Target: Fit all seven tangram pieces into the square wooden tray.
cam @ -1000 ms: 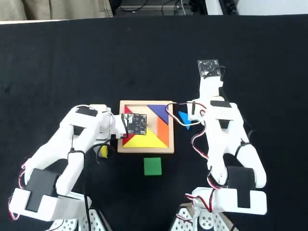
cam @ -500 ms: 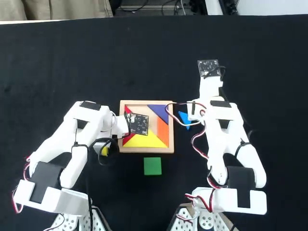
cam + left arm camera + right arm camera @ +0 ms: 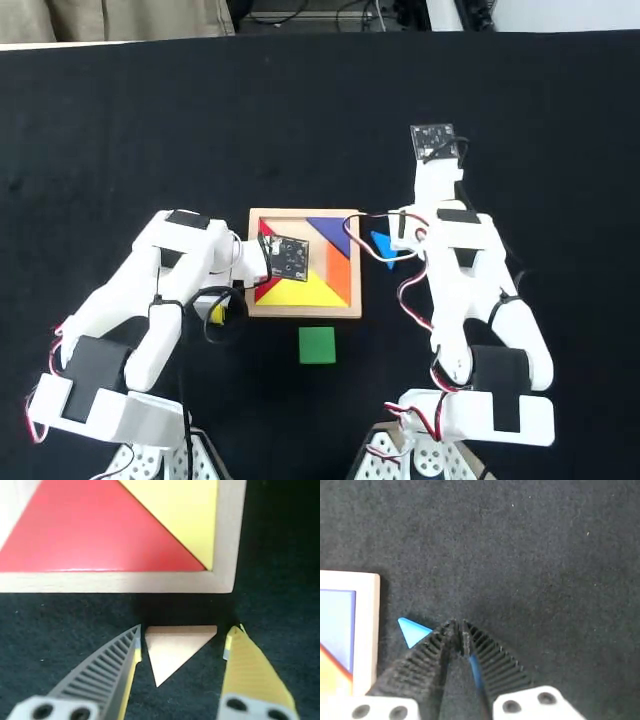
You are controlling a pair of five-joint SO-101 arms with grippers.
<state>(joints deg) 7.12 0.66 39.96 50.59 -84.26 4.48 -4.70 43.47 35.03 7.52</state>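
Note:
The square wooden tray (image 3: 300,313) holds red, yellow, orange and dark blue pieces. In the left wrist view my left gripper (image 3: 182,641) is open just outside the tray's corner (image 3: 222,582), and a small pale triangle (image 3: 175,647) lies on the cloth between its fingers. From above, that gripper (image 3: 215,312) sits at the tray's near left corner. My right gripper (image 3: 457,629) is shut, its tips over a light blue triangle (image 3: 412,630) next to the tray's right rim (image 3: 370,620). The blue triangle (image 3: 383,247) is partly hidden under the arm.
A green square (image 3: 318,345) lies on the black cloth just in front of the tray. Black cloth covers the whole table, with wide free room behind and to both sides. The arms' bases stand at the near edge.
The left arm's upper links swung a little to the right a second ago, while its gripper stayed at the tray's corner. The right arm and the pieces have not moved.

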